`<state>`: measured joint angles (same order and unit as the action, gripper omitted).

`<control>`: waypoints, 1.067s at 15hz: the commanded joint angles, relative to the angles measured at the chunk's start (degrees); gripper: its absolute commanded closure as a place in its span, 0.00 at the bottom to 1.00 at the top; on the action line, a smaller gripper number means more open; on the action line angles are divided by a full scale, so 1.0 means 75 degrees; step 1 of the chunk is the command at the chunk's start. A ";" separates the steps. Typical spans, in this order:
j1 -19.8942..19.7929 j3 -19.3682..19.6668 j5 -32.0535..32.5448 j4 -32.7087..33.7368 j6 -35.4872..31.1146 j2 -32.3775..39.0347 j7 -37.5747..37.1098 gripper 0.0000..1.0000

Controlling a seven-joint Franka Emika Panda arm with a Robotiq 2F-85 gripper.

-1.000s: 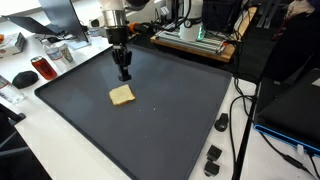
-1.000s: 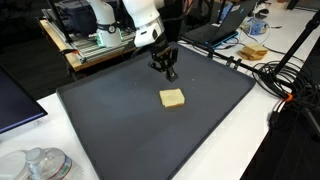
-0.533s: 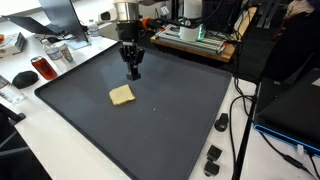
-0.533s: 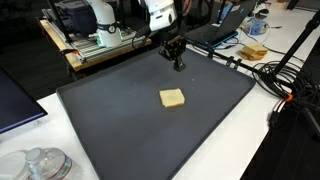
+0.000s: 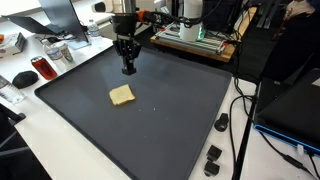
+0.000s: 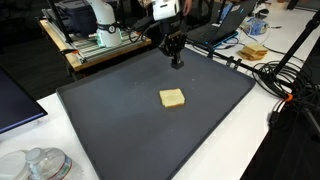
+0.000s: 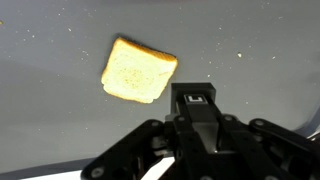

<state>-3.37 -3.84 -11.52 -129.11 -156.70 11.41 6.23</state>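
A square slice of toast [image 5: 121, 95] [image 6: 172, 98] lies flat on a large dark mat [image 5: 160, 135] [image 6: 120, 135]. My gripper [image 5: 128, 70] [image 6: 176, 64] hangs above the mat's far part, well away from the toast and not touching it. Its fingers are closed on a small black block. In the wrist view the toast [image 7: 139, 70] sits up and to the left of the gripper [image 7: 196, 95], with bare grey mat all around it.
A red can [image 5: 44, 68] and a black mouse [image 5: 24, 78] sit beside the mat. Small black parts [image 5: 214, 156] and cables [image 6: 290, 95] lie off its other side. Machines stand behind [image 5: 195, 35]. Glass jars [image 6: 40, 165] sit at a near corner.
The gripper has moved from just beside the toast towards the mat's far edge and lifted a little. The toast has stayed put.
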 commanded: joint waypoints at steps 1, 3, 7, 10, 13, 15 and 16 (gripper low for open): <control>0.0037 0.0274 0.0462 0.0599 0.1007 0.0056 -0.0089 0.95; 0.0012 0.0333 0.0472 0.0993 0.1507 0.0202 -0.0031 0.95; 0.0038 0.0458 0.0623 0.1674 0.1906 0.0670 -0.0076 0.95; 0.0144 0.0552 0.1113 0.2057 0.1889 0.1214 -0.0182 0.95; 0.0215 0.0632 0.1596 0.2415 0.1863 0.1778 -0.0254 0.95; 0.0186 0.0613 0.1665 0.2651 0.1872 0.2113 -0.0193 0.95; 0.0168 0.0599 0.1675 0.2771 0.1867 0.2275 -0.0154 0.95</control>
<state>-2.98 -0.32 -0.96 -112.46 -143.87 24.68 5.84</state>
